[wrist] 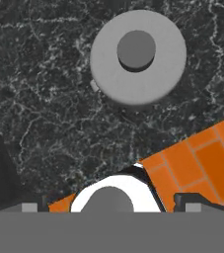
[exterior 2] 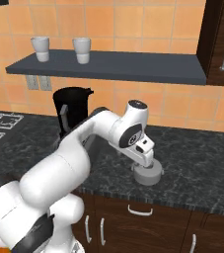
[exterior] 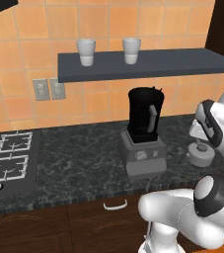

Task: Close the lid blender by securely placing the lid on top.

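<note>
Above lid (wrist: 138,58), gripper (wrist: 108,206) fingertips cut off; spread unclear.

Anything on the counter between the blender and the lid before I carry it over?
Nothing: in the left base view, only bare dark counter lies between the blender and the lid. The lid sits on the counter right of the blender.

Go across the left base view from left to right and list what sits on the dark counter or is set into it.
Stove burners → blender → lid, with the gripper just above it.
</note>
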